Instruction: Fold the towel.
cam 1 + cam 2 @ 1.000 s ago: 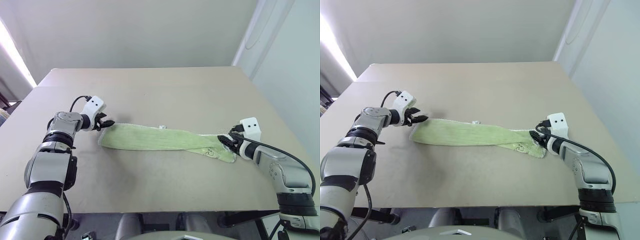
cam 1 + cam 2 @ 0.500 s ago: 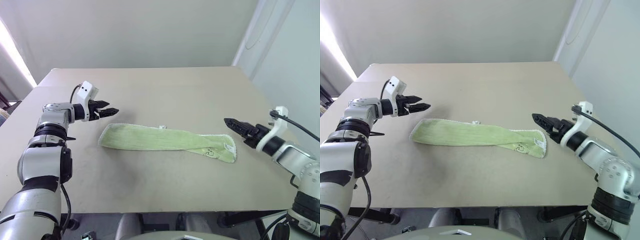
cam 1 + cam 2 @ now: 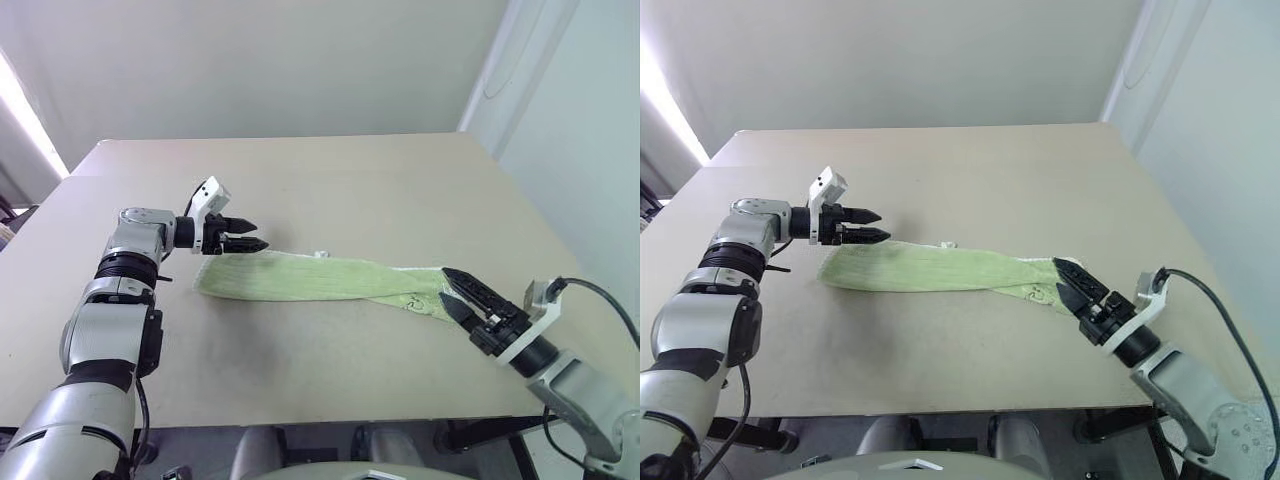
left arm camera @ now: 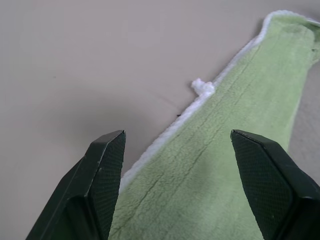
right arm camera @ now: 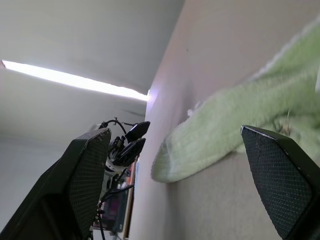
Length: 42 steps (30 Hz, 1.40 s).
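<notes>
The light-green towel lies as a long, loosely folded strip across the middle of the table. A small white tag shows on its far edge. My left gripper is open, hovering just above the strip's left end and pointing right. In the left wrist view the towel and its pale hem lie between and beyond my open fingers. My right gripper is open with nothing in it. It sits at the strip's right end and points left along it.
The beige table stretches far behind the towel and ends close in front of it. A pale wall rises to the right of the table. The right wrist view shows my left gripper past the towel's far end.
My left gripper lifted off the towel's left end and swung right over it. My right gripper let go of the right end, lifted above it and tilted until almost level.
</notes>
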Tool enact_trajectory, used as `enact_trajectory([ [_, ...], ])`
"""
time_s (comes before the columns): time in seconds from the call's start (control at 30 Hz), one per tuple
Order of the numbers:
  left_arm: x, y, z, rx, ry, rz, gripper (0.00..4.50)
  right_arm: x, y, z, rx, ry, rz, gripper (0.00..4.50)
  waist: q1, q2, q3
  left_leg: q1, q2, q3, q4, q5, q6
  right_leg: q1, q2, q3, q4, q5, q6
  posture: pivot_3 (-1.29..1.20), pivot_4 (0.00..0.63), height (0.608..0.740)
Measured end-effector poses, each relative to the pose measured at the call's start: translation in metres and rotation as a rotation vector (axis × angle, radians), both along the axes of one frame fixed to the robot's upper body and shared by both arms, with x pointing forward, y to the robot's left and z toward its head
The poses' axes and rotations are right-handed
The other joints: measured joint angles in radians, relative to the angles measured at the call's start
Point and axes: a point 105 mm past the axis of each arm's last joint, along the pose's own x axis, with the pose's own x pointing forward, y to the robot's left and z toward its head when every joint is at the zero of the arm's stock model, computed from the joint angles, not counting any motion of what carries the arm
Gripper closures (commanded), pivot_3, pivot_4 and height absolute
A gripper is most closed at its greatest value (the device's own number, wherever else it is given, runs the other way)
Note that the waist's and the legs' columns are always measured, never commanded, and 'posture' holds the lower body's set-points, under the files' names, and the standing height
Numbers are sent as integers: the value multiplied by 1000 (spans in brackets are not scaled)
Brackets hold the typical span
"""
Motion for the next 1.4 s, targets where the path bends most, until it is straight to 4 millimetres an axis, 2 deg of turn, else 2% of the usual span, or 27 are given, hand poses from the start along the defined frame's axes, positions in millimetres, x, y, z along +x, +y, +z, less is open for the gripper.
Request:
enact_trajectory([
  [0.23, -8, -14, -14, -6, 35, -65, 965, -4, -4, -25, -52, 163, -61, 161, 3, 0, 0, 0, 0, 0, 0, 0, 0, 0, 0, 0, -2, -1, -2, 0, 0, 683],
  [0.53, -8, -19, -16, 1, 35, -78, 965, -6, -18, -41, -103, 265, -106, 161, 3, 0, 0, 0, 0, 0, 0, 0, 0, 0, 0, 0, -2, -1, -2, 0, 0, 683],
  [1.0, -8, -19, -18, 6, 32, -66, 965, 21, -21, -45, -54, 294, -168, 161, 2, -1, -1, 1, -2, -5, 0, 0, 0, 2, 2, 1, -4, 7, -4, 0, 0, 683],
  [1.13, -8, -18, -19, 9, 28, -64, 965, 25, -27, -50, -83, 308, -205, 1432, 5, -1, -1, 1, -3, -6, 0, 0, 0, 3, 2, 1, -6, 8, -4, 0, 0, 683],
  [1.27, -8, -17, -20, 12, 29, -57, 965, 26, -36, -56, -158, 318, -234, 2968, 6, -1, -1, 0, -3, -6, 0, 0, 0, 2, 2, 1, -7, 8, -4, 0, 0, 683],
  [1.4, -7, -16, -19, 14, 26, -53, 965, 27, -37, -49, -200, 268, -208, 4472, 5, -1, -1, 0, -6, -8, 0, 0, 0, 1, 2, 3, -8, 8, -3, 0, 0, 683],
])
